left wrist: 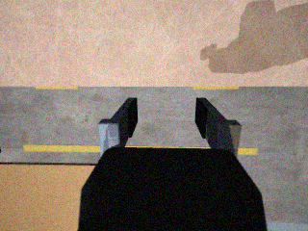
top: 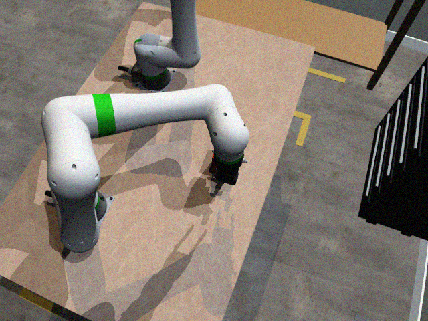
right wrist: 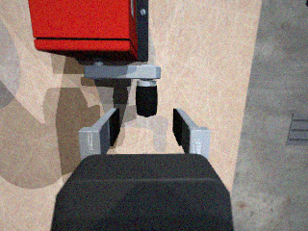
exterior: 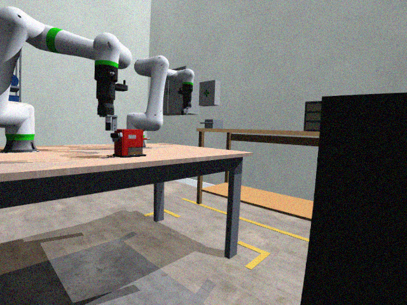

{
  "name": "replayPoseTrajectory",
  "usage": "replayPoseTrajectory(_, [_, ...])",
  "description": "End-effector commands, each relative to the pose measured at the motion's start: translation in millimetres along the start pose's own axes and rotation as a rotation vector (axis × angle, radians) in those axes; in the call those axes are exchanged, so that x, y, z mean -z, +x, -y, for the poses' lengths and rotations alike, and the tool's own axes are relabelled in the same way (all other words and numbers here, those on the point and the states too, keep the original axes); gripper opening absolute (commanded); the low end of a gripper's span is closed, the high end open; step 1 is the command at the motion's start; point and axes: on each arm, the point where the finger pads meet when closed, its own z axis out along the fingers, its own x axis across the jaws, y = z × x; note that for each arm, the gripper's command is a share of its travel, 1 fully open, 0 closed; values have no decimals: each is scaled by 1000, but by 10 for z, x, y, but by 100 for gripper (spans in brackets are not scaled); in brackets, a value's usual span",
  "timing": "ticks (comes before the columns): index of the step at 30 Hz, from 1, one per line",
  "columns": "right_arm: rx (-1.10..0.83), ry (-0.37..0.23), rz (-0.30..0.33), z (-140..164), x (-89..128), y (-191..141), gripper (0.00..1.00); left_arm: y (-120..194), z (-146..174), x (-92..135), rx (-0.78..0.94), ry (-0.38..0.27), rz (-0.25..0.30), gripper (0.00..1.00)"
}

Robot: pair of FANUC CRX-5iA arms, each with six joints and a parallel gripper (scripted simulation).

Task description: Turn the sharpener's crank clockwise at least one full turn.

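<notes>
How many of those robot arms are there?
2. One white arm with green bands reaches over the red box; the other, alike, stands farther back in the exterior view.

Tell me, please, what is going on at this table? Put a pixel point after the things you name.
The right gripper (exterior: 110, 126) (right wrist: 146, 119) hangs open just above the crank handle (right wrist: 146, 100) of a red sharpener (exterior: 128, 142) (right wrist: 82, 21), apparently lining up to grip and turn it. Nothing is holding the crank at this moment. The left gripper (exterior: 187, 111) (left wrist: 166, 110) is open, away from the sharpener.
</notes>
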Motion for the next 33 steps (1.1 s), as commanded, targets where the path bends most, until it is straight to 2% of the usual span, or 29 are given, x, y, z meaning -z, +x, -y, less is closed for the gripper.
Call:
replayPoseTrajectory(1, [0, 1, -2, 2, 10, 5, 97, -1, -2, 8, 0, -2, 0, 100])
replayPoseTrajectory(18, [0, 1, -2, 2, -83, 5, 97, -1, -2, 8, 0, -2, 0, 100])
replayPoseTrajectory(33, [0, 1, -2, 2, -252, 6, 97, -1, -2, 8, 0, -2, 0, 100])
